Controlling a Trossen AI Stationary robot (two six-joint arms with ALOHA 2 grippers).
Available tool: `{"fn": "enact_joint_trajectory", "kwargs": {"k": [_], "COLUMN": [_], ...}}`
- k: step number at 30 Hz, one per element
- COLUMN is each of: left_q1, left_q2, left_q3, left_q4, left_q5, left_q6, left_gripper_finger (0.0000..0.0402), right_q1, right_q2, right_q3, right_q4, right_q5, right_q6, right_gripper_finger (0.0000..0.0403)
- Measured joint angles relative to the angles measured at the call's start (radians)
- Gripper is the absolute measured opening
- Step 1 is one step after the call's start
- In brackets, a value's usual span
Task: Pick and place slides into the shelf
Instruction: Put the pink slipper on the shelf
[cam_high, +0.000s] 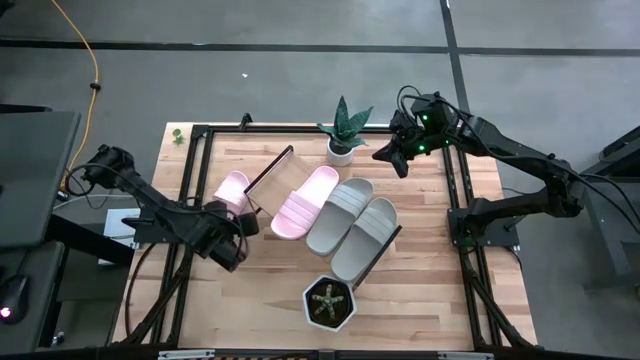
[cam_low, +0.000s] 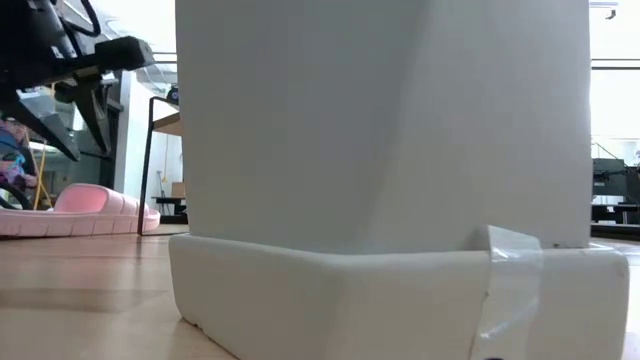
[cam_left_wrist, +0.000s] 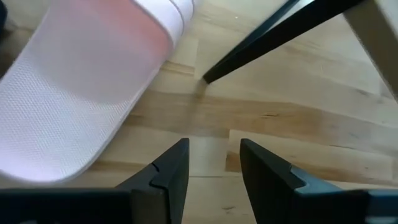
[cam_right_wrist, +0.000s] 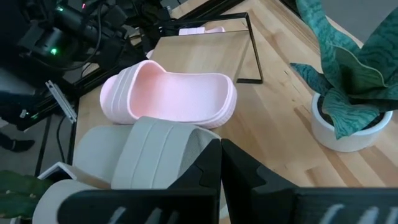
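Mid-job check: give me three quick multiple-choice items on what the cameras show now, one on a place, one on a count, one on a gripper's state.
1. The pink slide nearest the left gripper lies: A on the shelf, B on the table beside the shelf, C in a pot.
2. Slides on the shelf: A one, B three, C four.
3. The left gripper's fingers are: A open and empty, B shut on a slide, C shut on a plant.

B: it lies past the shelf's end frame. B: one pink, two grey. A: bare wood shows between them.
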Motion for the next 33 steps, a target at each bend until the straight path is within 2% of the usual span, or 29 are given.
{"fn": "enact_joint_trajectory", "kwargs": {"k": [10,15,33], "left_q1": [0.001,0.052,0.301], "left_q2": [-0.152,-0.219,-0.230], "left_q3": [0.000,0.000,0.000], "left_q4": [-0.076,-0.161,-0.112], "left_q5": [-0.091,-0.103,-0.113], "left_q6": [-0.002,-0.001,0.013], "left_gripper_finger": [0.0131,0.0131,0.0131], "right_q1": [0.000,0.000,0.000], "right_q2": [0.000,0.000,0.000], "right_q3": [0.000,0.000,0.000], "right_q4": [-0.004,-0.004,-0.003], "right_q5": [-0.025,-0.025,-0.023], "right_q6": [0.002,0.000,-0.008], "right_gripper_finger": [0.0000,0.0000,0.0000]}}
